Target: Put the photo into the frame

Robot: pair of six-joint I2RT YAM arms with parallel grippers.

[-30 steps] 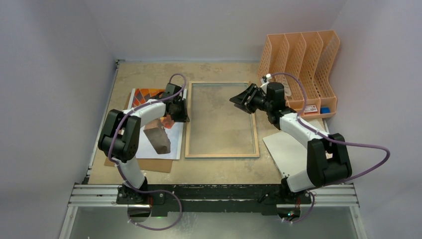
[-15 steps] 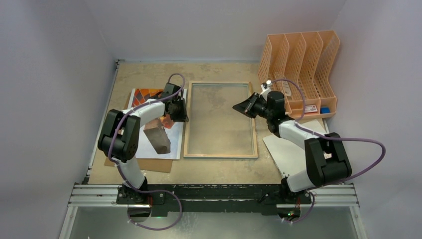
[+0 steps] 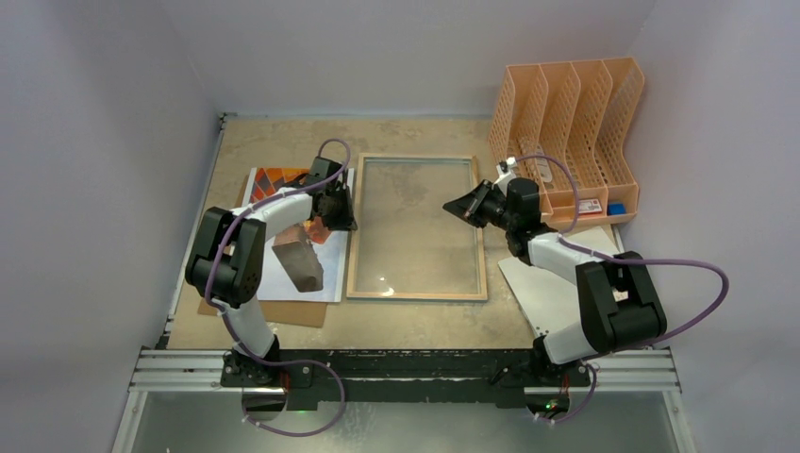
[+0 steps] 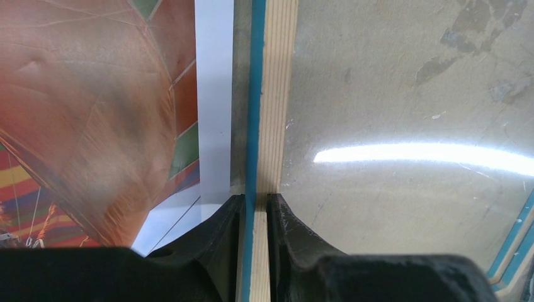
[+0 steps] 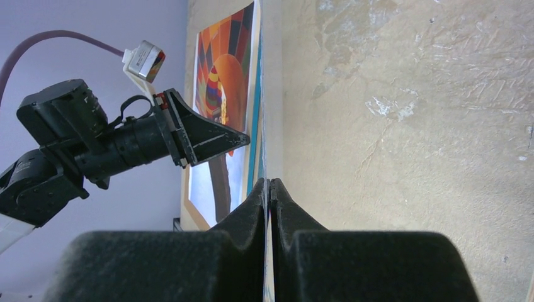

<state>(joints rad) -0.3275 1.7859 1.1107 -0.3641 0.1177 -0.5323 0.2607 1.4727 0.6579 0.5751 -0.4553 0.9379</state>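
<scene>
from above, the frame [image 3: 415, 294] lay flat in the middle of the table [image 3: 274, 142], pale wood side up. its long axis ran from the arms' edge toward the far wall, short rails near and far. the photo [image 3: 300, 269] lay just beside it on the left, on a brown backing board [image 3: 274, 312]. its long axis was parallel to the frame's, with the balloon's patterned crown toward the far wall and the basket toward the arms. a peach file organiser [image 3: 566, 123] stood at the far right, and a white sheet [image 3: 538, 283] lay near the right edge

the top view showed only that the left tool [image 3: 337, 219] sat at the frame's left rail. the left wrist view showed the grip itself: one finger [image 4: 223, 233] against the cyan outer edge, the other on the glass side. both were tight on the wood, so the tool was narrow and holding the frame. that view also showed a thin strip of table between rail and photo, so the two did not touch there

the right tool [image 3: 455, 206] reached over the pane just inside the right rail. its wrist view showed the fingers [image 5: 252, 211] pressed together with barely a sliver between them. whether anything thin was pinched there i could not tell. across the glass it caught the left tool at the far rail, with the photo beyond
</scene>
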